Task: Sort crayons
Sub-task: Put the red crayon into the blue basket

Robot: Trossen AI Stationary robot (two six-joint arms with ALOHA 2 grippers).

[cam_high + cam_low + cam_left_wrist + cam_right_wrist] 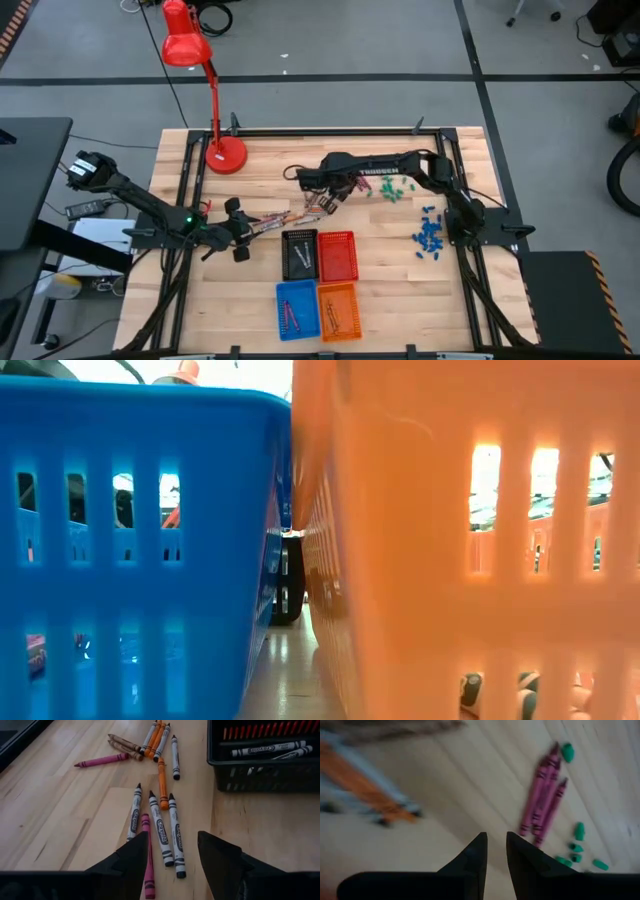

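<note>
Loose crayons [272, 221] lie flat on the wooden table between my two grippers. My left gripper [238, 232] stands open at the table's left, low over three black-and-white crayons [162, 830] and a pink one [147, 857], with orange, brown and pink ones [150, 742] farther off. My right gripper [320, 200] hangs over the table's middle, pointing steeply down, its fingers [495, 851] a narrow gap apart with nothing between them. Three maroon-purple crayons [542, 800] lie side by side beyond it, and orange and grey ones [365, 785] show blurred.
Four baskets stand near the front edge: black [300, 253] with crayons inside [267, 750], red [338, 255], blue [297, 308] and orange [338, 310]. Green pieces [390, 190] and blue pieces [430, 235] lie at the right. A red lamp [222, 150] stands at the far left.
</note>
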